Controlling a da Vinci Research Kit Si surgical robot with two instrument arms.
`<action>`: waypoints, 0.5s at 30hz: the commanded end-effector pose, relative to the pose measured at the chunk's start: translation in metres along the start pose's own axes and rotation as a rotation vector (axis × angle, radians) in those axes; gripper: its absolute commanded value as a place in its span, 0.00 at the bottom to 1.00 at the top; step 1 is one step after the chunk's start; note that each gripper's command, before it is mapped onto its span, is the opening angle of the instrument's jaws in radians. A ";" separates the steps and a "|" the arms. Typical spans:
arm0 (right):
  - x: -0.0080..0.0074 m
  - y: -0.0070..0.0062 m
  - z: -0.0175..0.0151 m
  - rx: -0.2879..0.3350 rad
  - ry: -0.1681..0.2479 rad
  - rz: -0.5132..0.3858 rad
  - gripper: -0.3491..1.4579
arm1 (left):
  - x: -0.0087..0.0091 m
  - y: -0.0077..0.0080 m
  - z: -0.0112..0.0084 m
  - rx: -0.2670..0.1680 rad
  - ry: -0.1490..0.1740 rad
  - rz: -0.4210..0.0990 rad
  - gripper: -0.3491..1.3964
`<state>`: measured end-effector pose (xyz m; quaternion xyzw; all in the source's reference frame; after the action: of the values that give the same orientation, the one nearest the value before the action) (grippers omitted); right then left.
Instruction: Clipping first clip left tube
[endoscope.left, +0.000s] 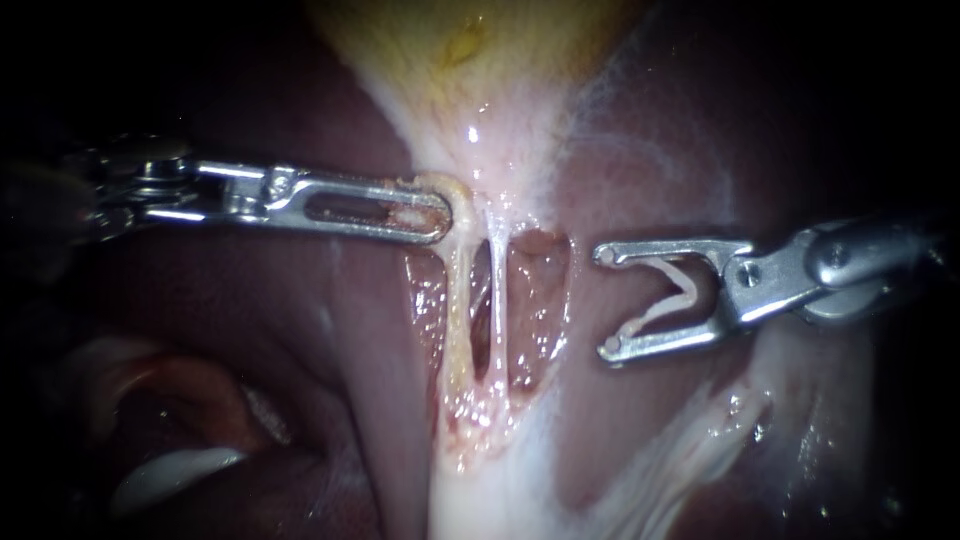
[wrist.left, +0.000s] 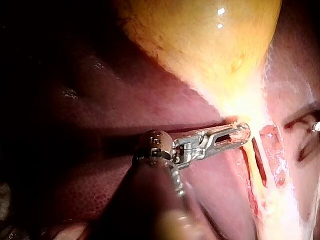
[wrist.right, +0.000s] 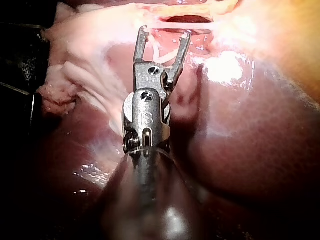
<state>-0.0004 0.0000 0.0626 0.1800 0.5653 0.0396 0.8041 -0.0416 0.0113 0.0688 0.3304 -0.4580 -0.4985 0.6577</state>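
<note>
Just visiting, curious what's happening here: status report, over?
Left steel instrument shut on pale tissue above yellowish left tube. Right steel instrument carries open white clip, short of tube. Thin whitish right tube lies between.

The left instrument (endoscope.left: 432, 215) comes in from the left and lies almost level, its shaft dark at the edge and its bright wrist joint straight in line with the pincer. That pincer is long, slim and slotted, and its jaws lie together, clamped on a bit of pale tissue (endoscope.left: 452, 192) at the tip. The right instrument (endoscope.left: 606, 300) enters from the right, sloping slightly down towards its tip, with the wrist unbent. Its pincer is short and forked. The jaws stand wide apart in a V, the upper one level and the lower one angled down, and a pale clip (endoscope.left: 683, 296) sits between them, touching both. The two tips face each other, well apart
</note>
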 end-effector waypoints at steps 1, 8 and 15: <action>0.0000 0.0000 0.0000 0.000 0.000 0.000 0.47 | -0.0001 -0.0001 -0.0002 0.001 0.001 -0.001 0.00; 0.0000 -0.0001 0.0001 0.000 0.000 0.000 0.47 | -0.0015 -0.0025 -0.0038 0.003 0.008 -0.015 0.00; 0.0001 -0.0001 0.0005 0.003 0.001 -0.006 0.47 | -0.0017 -0.0050 -0.0065 0.004 -0.010 -0.031 0.00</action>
<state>0.0002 -0.0002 0.0626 0.1797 0.5662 0.0380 0.8035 -0.0375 0.0112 0.0614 0.3366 -0.4563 -0.5092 0.6475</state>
